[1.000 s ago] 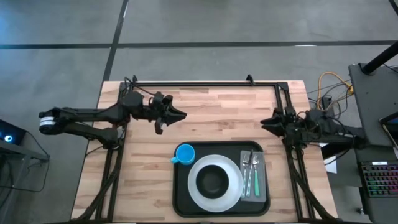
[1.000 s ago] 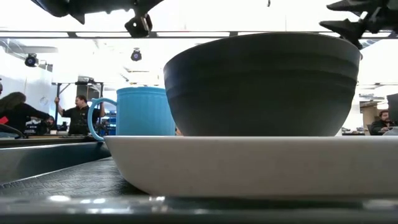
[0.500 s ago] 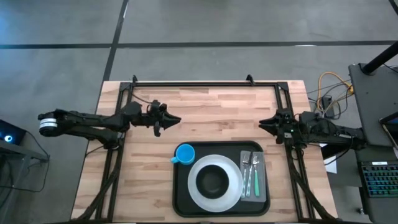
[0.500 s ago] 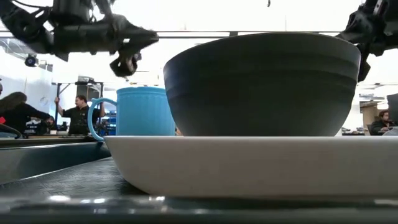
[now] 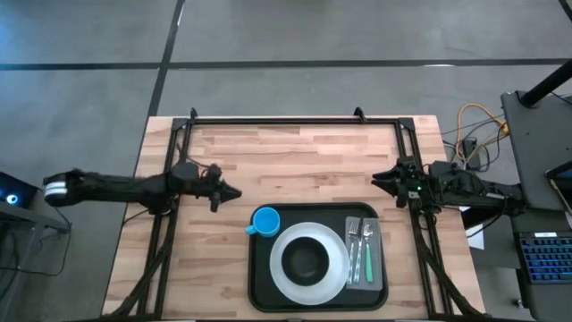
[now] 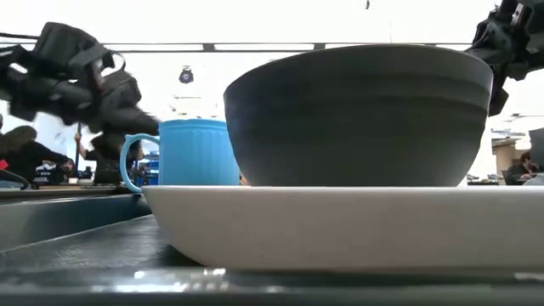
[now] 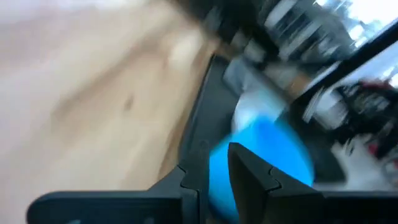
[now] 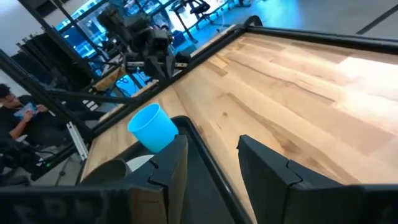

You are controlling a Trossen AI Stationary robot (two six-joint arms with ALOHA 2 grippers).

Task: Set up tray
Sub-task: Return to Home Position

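The black tray [image 5: 256, 288] lies at the table's near middle. On it rest a white plate [image 5: 284, 277] with a dark bowl [image 5: 307, 259], a blue cup [image 5: 264, 221] at its far left corner, and a grey napkin [image 5: 376, 255] bearing cutlery [image 5: 359, 246]. My left gripper [image 5: 235, 191] hovers low over bare wood, left of and beyond the cup, its fingers a narrow gap apart. My right gripper [image 5: 379, 179] hangs open over the table's right side, beyond the tray. Neither has anything between its fingers.
A black frame rail [image 5: 295, 121] runs along the table's far edge and down both sides. Bare wood [image 5: 308, 161] lies between the two arms. Cables [image 5: 469, 130] hang off the right. A person [image 6: 17, 157] stands in the room beyond.
My left gripper has sunk from high above the table to about the cup's height. It has also drawn back toward the table's left and near edges. My right gripper has tipped its fingers downward a little and then kept still. Nothing on the tray has moved.
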